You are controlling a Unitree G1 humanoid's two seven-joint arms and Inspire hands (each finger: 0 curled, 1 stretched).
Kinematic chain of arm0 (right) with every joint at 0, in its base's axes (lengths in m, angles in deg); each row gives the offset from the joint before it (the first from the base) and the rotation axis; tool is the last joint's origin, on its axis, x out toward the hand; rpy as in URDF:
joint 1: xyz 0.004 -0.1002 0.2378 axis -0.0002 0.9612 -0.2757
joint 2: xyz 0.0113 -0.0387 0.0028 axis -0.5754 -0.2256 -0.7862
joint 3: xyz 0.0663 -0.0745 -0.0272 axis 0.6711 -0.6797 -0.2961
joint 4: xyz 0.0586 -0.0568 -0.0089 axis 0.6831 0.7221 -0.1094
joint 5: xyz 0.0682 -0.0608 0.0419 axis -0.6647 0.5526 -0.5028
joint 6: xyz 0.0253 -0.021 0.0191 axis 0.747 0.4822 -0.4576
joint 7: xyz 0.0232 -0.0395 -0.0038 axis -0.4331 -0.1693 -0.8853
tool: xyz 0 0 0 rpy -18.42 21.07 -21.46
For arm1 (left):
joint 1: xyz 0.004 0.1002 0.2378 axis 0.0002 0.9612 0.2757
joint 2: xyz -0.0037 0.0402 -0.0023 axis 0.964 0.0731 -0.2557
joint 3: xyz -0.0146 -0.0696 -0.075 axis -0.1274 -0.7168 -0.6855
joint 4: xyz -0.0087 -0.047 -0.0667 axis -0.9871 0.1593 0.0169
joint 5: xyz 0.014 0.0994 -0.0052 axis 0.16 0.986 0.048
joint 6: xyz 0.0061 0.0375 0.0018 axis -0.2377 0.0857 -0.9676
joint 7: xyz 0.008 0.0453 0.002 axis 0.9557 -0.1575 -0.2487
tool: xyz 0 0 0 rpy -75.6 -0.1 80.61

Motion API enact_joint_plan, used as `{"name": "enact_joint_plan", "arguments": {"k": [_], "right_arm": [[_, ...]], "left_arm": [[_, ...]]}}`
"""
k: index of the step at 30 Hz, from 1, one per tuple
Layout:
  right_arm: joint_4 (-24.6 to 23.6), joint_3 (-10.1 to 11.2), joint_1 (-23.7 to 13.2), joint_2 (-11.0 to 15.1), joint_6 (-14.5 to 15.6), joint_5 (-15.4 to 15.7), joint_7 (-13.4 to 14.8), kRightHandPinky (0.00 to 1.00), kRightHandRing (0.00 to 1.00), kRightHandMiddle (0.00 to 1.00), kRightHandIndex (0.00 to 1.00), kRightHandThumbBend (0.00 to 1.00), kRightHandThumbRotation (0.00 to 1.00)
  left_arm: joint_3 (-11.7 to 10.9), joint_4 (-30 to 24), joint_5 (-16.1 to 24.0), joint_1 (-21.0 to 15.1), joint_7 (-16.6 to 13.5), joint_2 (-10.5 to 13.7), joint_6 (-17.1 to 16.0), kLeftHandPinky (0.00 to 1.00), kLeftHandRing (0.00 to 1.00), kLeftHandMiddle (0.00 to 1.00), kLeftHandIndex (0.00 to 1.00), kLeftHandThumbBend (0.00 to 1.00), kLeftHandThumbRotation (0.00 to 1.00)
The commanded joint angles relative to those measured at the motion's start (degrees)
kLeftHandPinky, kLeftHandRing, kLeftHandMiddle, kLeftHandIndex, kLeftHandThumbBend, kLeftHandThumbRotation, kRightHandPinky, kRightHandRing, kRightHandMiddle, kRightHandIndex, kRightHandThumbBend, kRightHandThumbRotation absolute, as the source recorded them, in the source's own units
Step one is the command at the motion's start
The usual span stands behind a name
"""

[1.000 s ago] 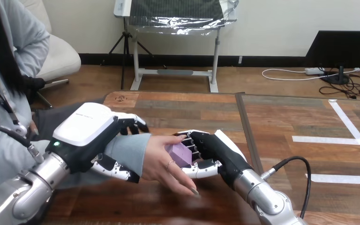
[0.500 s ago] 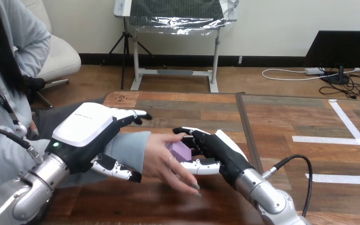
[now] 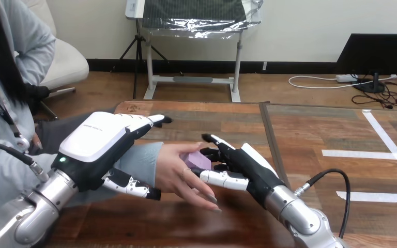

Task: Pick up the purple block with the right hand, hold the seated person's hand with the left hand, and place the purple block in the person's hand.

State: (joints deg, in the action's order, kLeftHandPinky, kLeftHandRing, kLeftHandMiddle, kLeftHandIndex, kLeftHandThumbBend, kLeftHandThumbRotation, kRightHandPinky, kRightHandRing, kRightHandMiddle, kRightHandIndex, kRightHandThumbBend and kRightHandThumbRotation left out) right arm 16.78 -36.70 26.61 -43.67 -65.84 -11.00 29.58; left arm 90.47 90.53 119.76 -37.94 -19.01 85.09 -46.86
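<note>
The purple block (image 3: 197,160) lies in the palm of the person's hand (image 3: 178,173), which reaches in from the left over the table. My right hand (image 3: 245,165) is just right of the block, open, its fingers straight and spread and its thumb lying under the person's fingers. My left hand (image 3: 101,142) is at the person's grey-sleeved wrist (image 3: 142,160). Its fingers stretch straight over the sleeve and its thumb lies below it, so it is open and not curled round the wrist.
The wooden table (image 3: 212,116) stretches beyond the hands, with a dark seam (image 3: 271,139) running front to back just right of my right hand. The person sits at the left edge.
My left hand's fingers have uncurled from the person's wrist and now point straight. My right hand has opened off the purple block and drawn slightly right, leaving the block in the person's palm.
</note>
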Motion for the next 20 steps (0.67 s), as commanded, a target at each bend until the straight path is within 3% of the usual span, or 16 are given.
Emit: {"name": "enact_joint_plan", "arguments": {"k": [1, 12, 20], "right_arm": [[-0.56, -0.5, -5.17, 0.95, -1.82, 0.54, -0.01, 0.87, 0.91, 0.92, 0.99, 1.0, 0.69], [-1.01, -1.22, -4.91, 1.5, -3.04, 1.88, 0.42, 0.91, 0.94, 0.96, 1.0, 1.0, 0.77], [-1.35, -1.25, -4.32, 1.74, -5.64, 1.87, 0.23, 0.95, 0.98, 0.98, 1.0, 1.0, 0.8]], "left_arm": [[-1.55, 0.22, -1.7, -1.07, -1.56, -0.72, -1.01, 0.83, 0.85, 0.86, 0.89, 1.0, 0.41], [-2.12, 1.24, -2.93, -0.02, -3.62, -1.11, -3.87, 0.86, 0.9, 0.91, 0.93, 1.0, 0.51], [-2.37, 2.49, -3.85, 0.74, -6.25, -1.53, -7.07, 0.87, 0.94, 0.95, 0.96, 1.0, 0.57]]}}
